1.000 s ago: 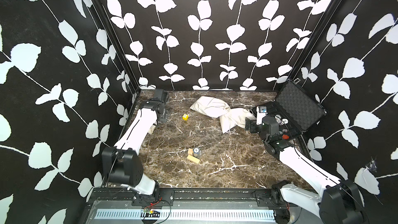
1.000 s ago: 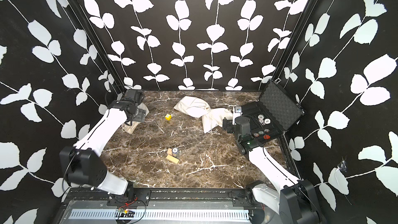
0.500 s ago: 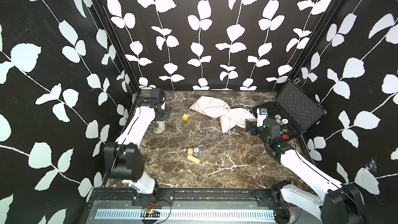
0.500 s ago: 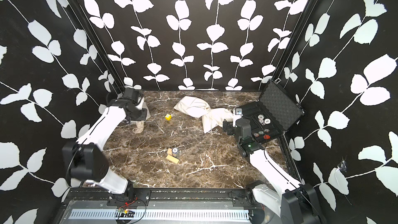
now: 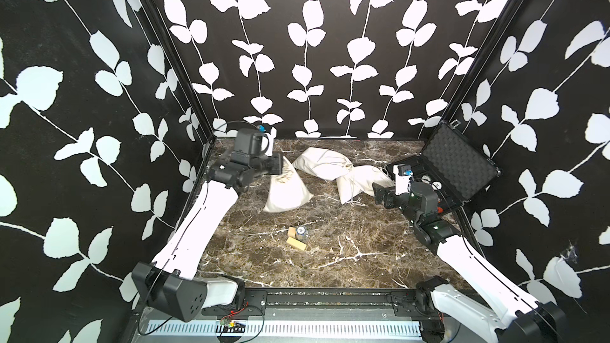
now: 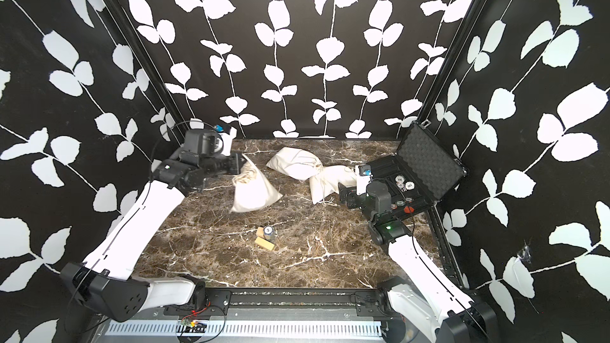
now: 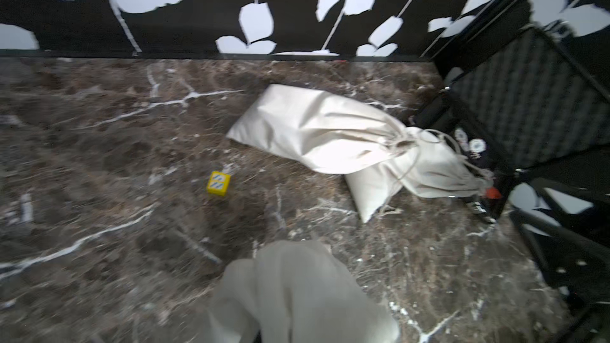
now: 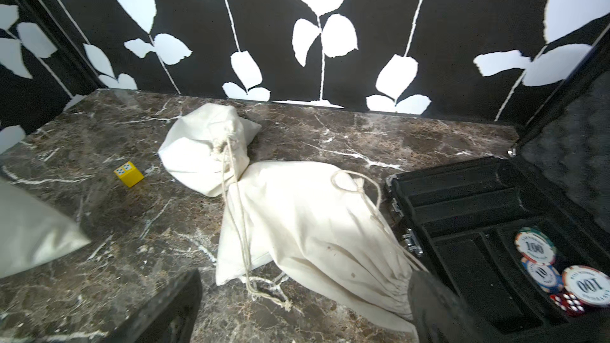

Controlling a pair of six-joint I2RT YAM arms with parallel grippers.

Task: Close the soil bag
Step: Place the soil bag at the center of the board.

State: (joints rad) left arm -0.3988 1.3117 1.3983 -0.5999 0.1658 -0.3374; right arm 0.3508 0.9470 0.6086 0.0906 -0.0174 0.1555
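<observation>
The soil bag (image 5: 285, 191), a cream cloth sack with brown specks at its gathered mouth, hangs tilted at the left back of the marble table (image 5: 330, 259); it is also in a top view as the soil bag (image 6: 252, 193). My left gripper (image 5: 276, 164) is shut on its top edge. In the left wrist view the bag's cloth (image 7: 297, 292) hides the jaws. My right gripper (image 5: 379, 194) stands open at the right, its fingers (image 8: 165, 308) well above a drawstring sack's tied end, not gripping it.
Two tied cream sacks (image 5: 321, 163) (image 5: 358, 181) lie at the back centre. An open black case (image 5: 462, 166) with poker chips (image 8: 534, 245) stands at the right. A yellow cube (image 7: 218, 183) lies behind the soil bag. A wooden block (image 5: 296, 243) and a small can (image 5: 301, 232) sit mid-table.
My left gripper has shut on the soil bag's top and carried it from beside the left wall toward the middle. The right arm has barely moved and stays open.
</observation>
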